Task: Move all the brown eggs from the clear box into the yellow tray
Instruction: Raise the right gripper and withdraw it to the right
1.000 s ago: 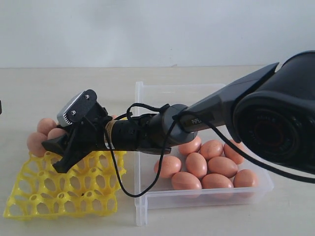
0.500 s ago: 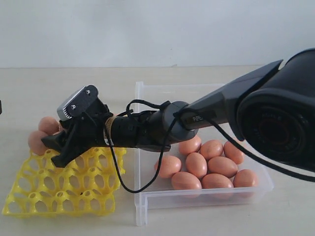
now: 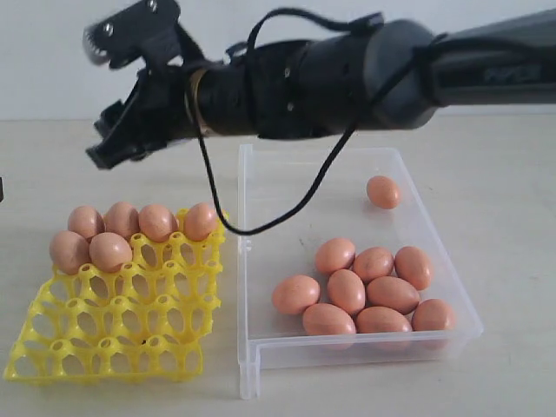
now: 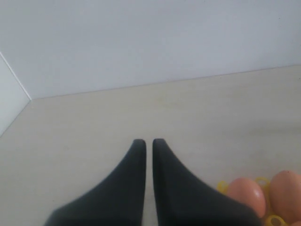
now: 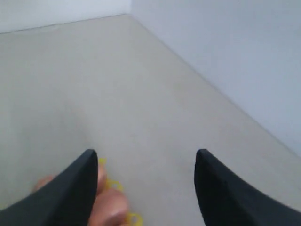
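The yellow tray (image 3: 113, 339) lies at the left with several brown eggs (image 3: 109, 250) in its two far rows. The clear box (image 3: 447, 261) to its right holds several more brown eggs (image 3: 347, 291), clustered at its near end, and one lone egg (image 3: 383, 191) further back. My right gripper (image 3: 102, 143) hangs high above the tray's far edge, open and empty; the right wrist view shows its gripper (image 5: 146, 155) spread wide over the table, with an egg (image 5: 110, 207) by one finger. The left gripper (image 4: 148, 141) is shut on nothing, with eggs (image 4: 242, 193) to one side.
The right arm (image 3: 347, 74) stretches across above the box's far end, its black cable (image 3: 261, 228) looping down over the box's left wall. A pale wall (image 3: 278, 35) stands behind the table. The tray's near rows of cups (image 3: 95, 356) hold nothing.
My right gripper has lifted from down on the tray's far rows to high above them, its jaws empty. The eggs it was covering in the tray now show.
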